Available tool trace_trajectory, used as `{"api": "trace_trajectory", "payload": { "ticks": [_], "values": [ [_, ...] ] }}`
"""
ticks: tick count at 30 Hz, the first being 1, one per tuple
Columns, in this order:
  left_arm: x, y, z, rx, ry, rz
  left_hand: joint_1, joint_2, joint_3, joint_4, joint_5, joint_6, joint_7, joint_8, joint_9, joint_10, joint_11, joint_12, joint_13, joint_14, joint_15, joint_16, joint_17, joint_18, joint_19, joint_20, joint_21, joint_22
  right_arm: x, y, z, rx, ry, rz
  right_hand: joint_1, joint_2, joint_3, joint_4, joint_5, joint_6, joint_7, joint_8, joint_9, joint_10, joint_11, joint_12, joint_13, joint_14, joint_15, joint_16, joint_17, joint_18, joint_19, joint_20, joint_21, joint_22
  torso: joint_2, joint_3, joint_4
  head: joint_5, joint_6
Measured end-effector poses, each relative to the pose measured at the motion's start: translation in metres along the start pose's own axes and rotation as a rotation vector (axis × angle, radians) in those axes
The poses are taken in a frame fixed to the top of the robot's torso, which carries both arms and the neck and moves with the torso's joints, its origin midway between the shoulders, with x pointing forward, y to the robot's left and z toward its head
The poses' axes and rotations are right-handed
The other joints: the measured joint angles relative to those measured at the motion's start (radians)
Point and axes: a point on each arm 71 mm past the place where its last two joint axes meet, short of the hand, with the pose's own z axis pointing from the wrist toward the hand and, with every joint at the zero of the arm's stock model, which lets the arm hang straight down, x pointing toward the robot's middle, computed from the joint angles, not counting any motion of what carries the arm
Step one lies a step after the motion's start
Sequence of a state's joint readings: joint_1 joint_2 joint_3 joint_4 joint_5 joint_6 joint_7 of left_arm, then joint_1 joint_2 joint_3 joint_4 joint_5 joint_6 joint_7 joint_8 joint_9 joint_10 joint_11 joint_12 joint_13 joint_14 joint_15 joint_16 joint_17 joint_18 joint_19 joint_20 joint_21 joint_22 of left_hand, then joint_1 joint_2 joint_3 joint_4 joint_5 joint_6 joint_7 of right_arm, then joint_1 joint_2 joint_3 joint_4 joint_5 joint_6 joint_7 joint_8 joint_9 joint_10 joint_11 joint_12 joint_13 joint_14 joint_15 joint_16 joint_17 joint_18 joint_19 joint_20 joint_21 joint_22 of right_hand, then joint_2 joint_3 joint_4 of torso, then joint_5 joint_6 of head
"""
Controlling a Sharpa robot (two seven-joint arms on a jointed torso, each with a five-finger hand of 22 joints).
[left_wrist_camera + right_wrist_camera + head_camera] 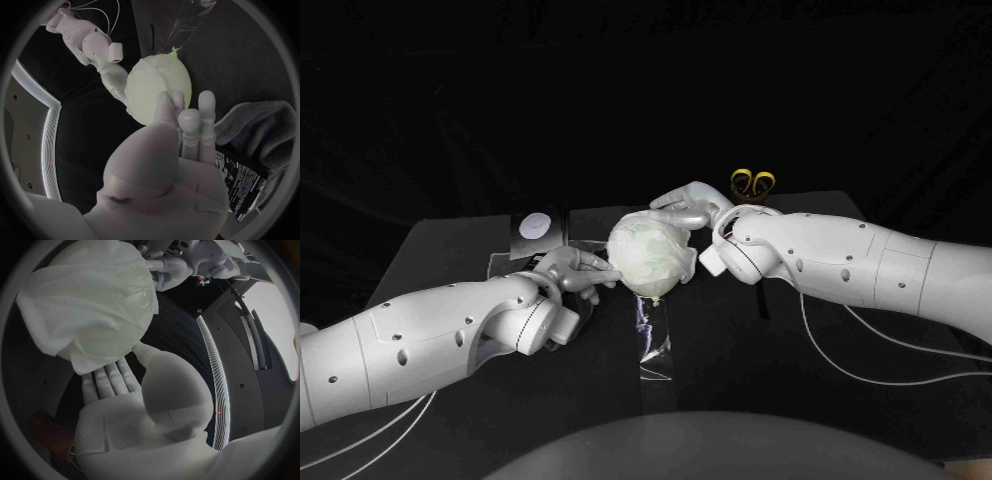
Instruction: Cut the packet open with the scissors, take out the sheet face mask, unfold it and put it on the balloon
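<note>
The pale green balloon stands knot-down at the table's middle, with the white sheet mask draped over it in loose folds. My left hand is at the balloon's left side, fingers bent and mostly closed, the foremost at its surface, holding nothing. My right hand lies against the far right side; its flat fingers reach under the mask's hanging edge and the thumb touches the mask. The dark packet lies at the back left. The yellow-handled scissors lie behind my right arm.
A clear plastic stand holds the balloon's knot above the black table. A grey cloth lies beside the packet. White cables trail over the table at the right.
</note>
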State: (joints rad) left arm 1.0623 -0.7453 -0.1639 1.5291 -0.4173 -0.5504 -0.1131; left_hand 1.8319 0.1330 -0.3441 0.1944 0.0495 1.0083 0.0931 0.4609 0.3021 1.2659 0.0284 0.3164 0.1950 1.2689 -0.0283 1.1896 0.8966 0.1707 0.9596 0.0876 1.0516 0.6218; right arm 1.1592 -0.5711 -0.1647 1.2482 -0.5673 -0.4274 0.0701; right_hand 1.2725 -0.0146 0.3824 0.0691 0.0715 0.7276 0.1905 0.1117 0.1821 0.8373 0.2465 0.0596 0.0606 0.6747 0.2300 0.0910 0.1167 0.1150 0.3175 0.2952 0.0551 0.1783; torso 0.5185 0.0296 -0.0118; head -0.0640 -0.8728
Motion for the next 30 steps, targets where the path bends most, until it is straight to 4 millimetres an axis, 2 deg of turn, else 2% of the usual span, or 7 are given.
{"api": "trace_trajectory", "payload": {
  "ticks": [5, 12, 20, 24, 25, 27, 30],
  "values": [
    [-0.001, 0.0, -0.001, 0.002, 0.001, -0.015, 0.001, -0.003, 0.003, -0.003, 0.0, 0.003, -0.003, 0.003, 0.004, 0.007, -0.007, -0.001, -0.002, 0.0, 0.0, 0.0, -0.003, 0.0, -0.006, -0.005, 0.004, 0.0, 0.0, 0.0, 0.0, 0.001, -0.001, 0.0, 0.0, 0.0, 0.0, 0.0, 0.0, 0.0, 0.0, 0.0, 0.0, 0.0, 0.0, 0.0, 0.0, 0.0, 0.0, 0.0, 0.0, 0.0, 0.0, 0.0, 0.0, -0.001, 0.0, 0.0001, -0.0004, 0.0, 0.0],
    [-0.002, 0.002, -0.003, -0.007, 0.009, -0.035, 0.0, -0.005, 0.011, -0.011, -0.001, 0.014, -0.009, 0.007, 0.005, 0.012, -0.005, -0.006, -0.004, -0.007, -0.007, 0.0, 0.0, -0.001, -0.022, -0.015, 0.015, 0.0, -0.001, 0.0, 0.0, 0.002, -0.001, 0.0, 0.0, 0.0, 0.0, 0.0, 0.0, 0.0, 0.0, 0.0, 0.0, 0.0, 0.0, 0.0, 0.0, 0.0, 0.0, 0.0, 0.0, 0.0, 0.0, 0.0, 0.0, -0.001, 0.0, 0.0001, -0.0004, -0.001, 0.0],
    [-0.005, 0.006, -0.006, -0.028, 0.017, -0.052, -0.006, -0.01, 0.007, -0.024, 0.005, 0.04, -0.013, 0.005, -0.002, 0.027, -0.013, -0.012, -0.006, -0.001, -0.016, 0.026, 0.05, -0.002, -0.03, -0.024, 0.059, 0.06, -0.001, -0.001, 0.0, 0.002, -0.001, 0.0, 0.0, 0.0, 0.0, 0.0, -0.004, 0.004, 0.003, 0.0, 0.0, 0.0, 0.0, 0.0, 0.001, -0.007, 0.0, -0.004, 0.0, 0.0, 0.0, 0.0, 0.0, -0.002, 0.0, 0.0001, 0.0, -0.001, 0.0],
    [-0.007, 0.009, -0.007, -0.042, 0.02, -0.056, -0.006, -0.01, 0.004, -0.027, 0.032, 0.051, -0.018, -0.006, -0.009, 0.029, -0.014, -0.012, -0.005, 0.001, -0.018, 0.042, 0.071, -0.003, -0.03, -0.03, 0.086, 0.092, -0.001, -0.001, -0.001, 0.002, -0.001, 0.0, -0.004, -0.004, 0.0, 0.0, -0.004, 0.004, 0.003, 0.0, 0.0, 0.0, 0.0, -0.001, 0.001, -0.007, 0.0, -0.004, 0.0, 0.0, 0.0, 0.0, 0.0, -0.003, 0.0, 0.0001, 0.0, -0.001, 0.0],
    [-0.007, 0.009, -0.007, -0.046, 0.02, -0.057, -0.006, -0.01, 0.004, -0.027, 0.041, 0.054, -0.016, -0.006, -0.01, 0.032, -0.018, -0.013, -0.005, 0.002, -0.018, 0.045, 0.075, -0.008, -0.03, -0.031, 0.092, 0.099, -0.001, -0.001, -0.001, 0.003, -0.001, 0.0, -0.004, -0.004, 0.0, 0.0, -0.004, 0.004, 0.003, 0.0, 0.0, 0.0, 0.0, -0.001, 0.001, -0.007, 0.0, -0.004, 0.0, 0.0, 0.0, 0.0, 0.0, -0.003, 0.0, 0.0001, 0.0, -0.001, 0.0],
    [-0.009, 0.011, -0.007, -0.053, 0.019, -0.058, -0.006, -0.01, 0.001, -0.03, 0.102, 0.063, -0.017, -0.018, -0.018, 0.032, -0.018, -0.015, 0.0, 0.003, -0.019, 0.059, 0.095, -0.01, -0.036, -0.036, 0.112, 0.122, -0.001, -0.001, -0.001, 0.003, -0.001, 0.0, -0.004, -0.004, 0.003, -0.003, -0.004, 0.004, 0.003, 0.0, -0.001, 0.0, 0.0, -0.001, 0.001, -0.011, 0.004, -0.004, -0.001, 0.0, 0.0, 0.0, 0.0, -0.003, 0.0, 0.0001, 0.0, -0.001, 0.0],
    [-0.011, 0.013, -0.008, -0.063, 0.014, -0.059, -0.006, -0.01, 0.002, -0.029, 0.144, 0.07, -0.021, -0.021, -0.023, 0.032, -0.018, -0.007, 0.002, 0.006, -0.016, 0.068, 0.11, -0.01, -0.04, -0.04, 0.124, 0.136, -0.001, -0.001, -0.001, 0.003, -0.001, -0.001, -0.004, -0.004, 0.003, -0.003, -0.004, 0.004, 0.003, 0.0, -0.001, 0.0, 0.0, -0.003, 0.001, -0.014, 0.0, -0.004, -0.001, 0.0, 0.0, 0.0, 0.0, -0.004, 0.0, 0.0002, 0.0, -0.001, 0.0]
  ]
}}
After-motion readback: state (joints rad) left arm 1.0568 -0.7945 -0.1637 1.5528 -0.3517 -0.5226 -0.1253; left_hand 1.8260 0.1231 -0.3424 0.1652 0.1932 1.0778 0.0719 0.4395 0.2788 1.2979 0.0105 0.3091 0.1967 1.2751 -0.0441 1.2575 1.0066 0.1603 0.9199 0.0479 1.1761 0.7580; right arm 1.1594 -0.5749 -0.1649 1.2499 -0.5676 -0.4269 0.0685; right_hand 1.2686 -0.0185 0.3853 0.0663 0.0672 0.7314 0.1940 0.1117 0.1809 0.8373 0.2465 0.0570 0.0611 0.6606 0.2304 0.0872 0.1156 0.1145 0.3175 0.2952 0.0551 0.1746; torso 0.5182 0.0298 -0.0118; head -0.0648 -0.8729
